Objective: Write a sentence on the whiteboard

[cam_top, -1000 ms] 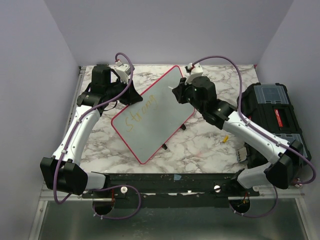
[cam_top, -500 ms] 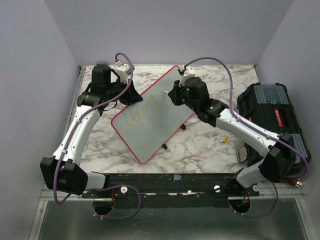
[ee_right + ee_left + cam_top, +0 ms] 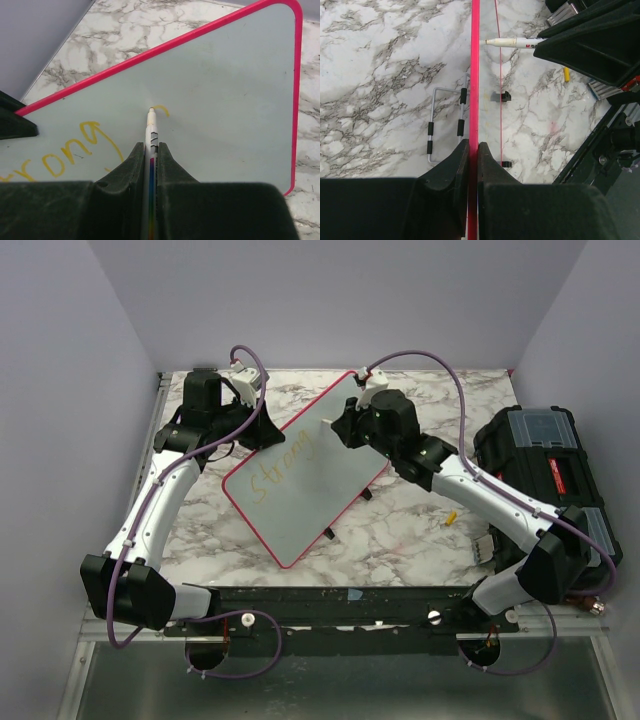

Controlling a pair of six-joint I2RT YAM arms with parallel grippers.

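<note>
From the top view the left arm (image 3: 160,505) rises from its base at 7 o'clock, runs up the left side of the counter (image 3: 400,530) and bends at the far end so that its wrist turns toward 3 o'clock. The left pincer (image 3: 473,146) is clenched on the red-pink rim of the whiteboard (image 3: 310,490), on its upper-left long edge; its own camera sees the board edge-on, a thin red line between the two black fingers. The right arm (image 3: 490,500) stretches from 5 o'clock toward 10 o'clock, high over the marble, with its wrist above the far half of the board. The right pincer (image 3: 151,146) is closed on a white marker (image 3: 150,125), which points straight ahead of the fingers at 12 o'clock in the wrist view, its tip on the board at a small yellow curl. The whiteboard stands tilted up, slantwise in the middle of the counter, its long axis from 7 to 1 o'clock, its small black feet on the lower-right edge. The sentence (image 3: 280,468), so far the yellow word "Strong", runs along that same axis on the left half, and the marker tip sits just past its last letter. A wire stand (image 3: 432,125) lies on the marble beside the board, and a black toolbox (image 3: 545,455) stands at 3 o'clock.
</note>
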